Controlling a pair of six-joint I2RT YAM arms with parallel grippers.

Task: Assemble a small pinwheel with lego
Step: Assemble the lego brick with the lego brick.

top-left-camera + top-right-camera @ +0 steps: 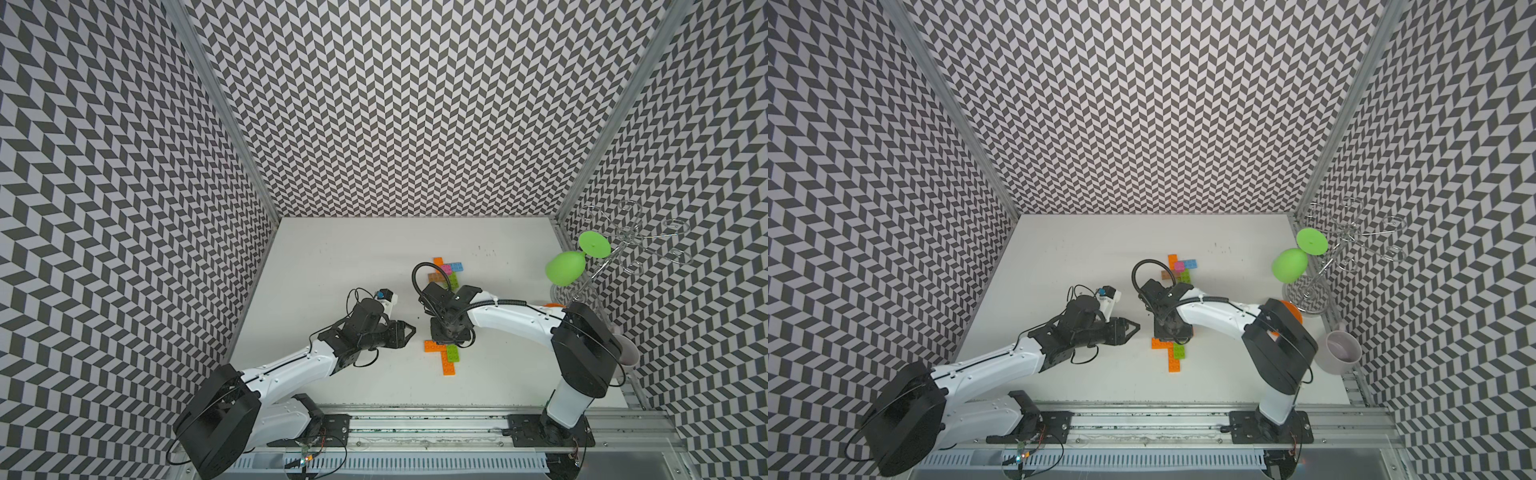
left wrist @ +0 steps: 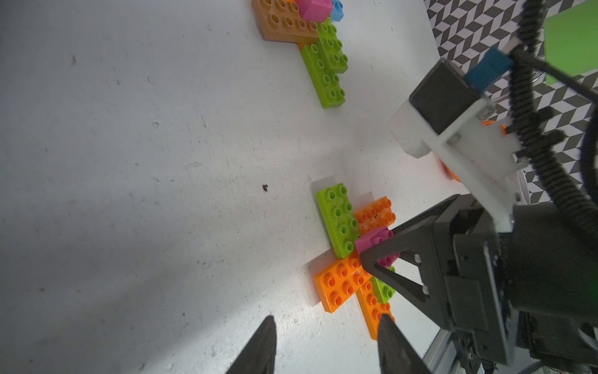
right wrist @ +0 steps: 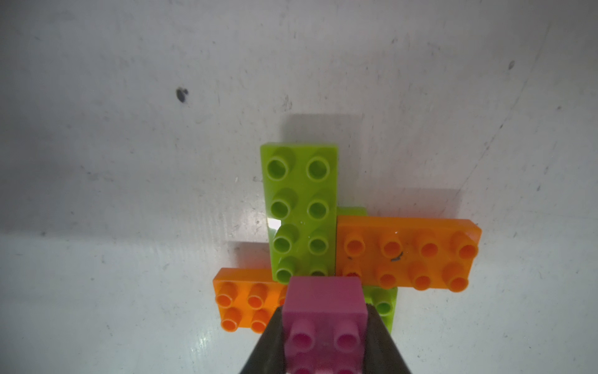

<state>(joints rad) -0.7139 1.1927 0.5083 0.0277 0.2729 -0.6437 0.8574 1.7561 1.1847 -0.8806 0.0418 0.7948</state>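
Gripping a pink square brick (image 3: 323, 304) by its two flat sides, the right gripper (image 3: 323, 338) holds it studs up just over the middle of the near cross of bricks (image 1: 444, 353) on the table (image 1: 353, 257). There a lime green brick (image 3: 301, 210), an orange brick (image 3: 407, 252), a second orange brick (image 3: 246, 301) and a second lime green brick (image 3: 383, 307) meet. Whether the pink one touches their studs I cannot tell. The left gripper (image 2: 326, 346) hangs beside the cross, fingers apart with nothing between them.

The pink brick is probably light, hard and smooth-sided, so it could twist or slip under a push. The side hold looks right, since it leaves the underside free to seat. The flat bricks below may be loose and could slide or tip at their outer ends, so pressing straight down over the centre seems wise.

Open table lies towards the left wall. A second cluster of bricks (image 1: 446, 272) sits farther back, well apart, and a green goblet (image 1: 565, 268) is off by the right wall.
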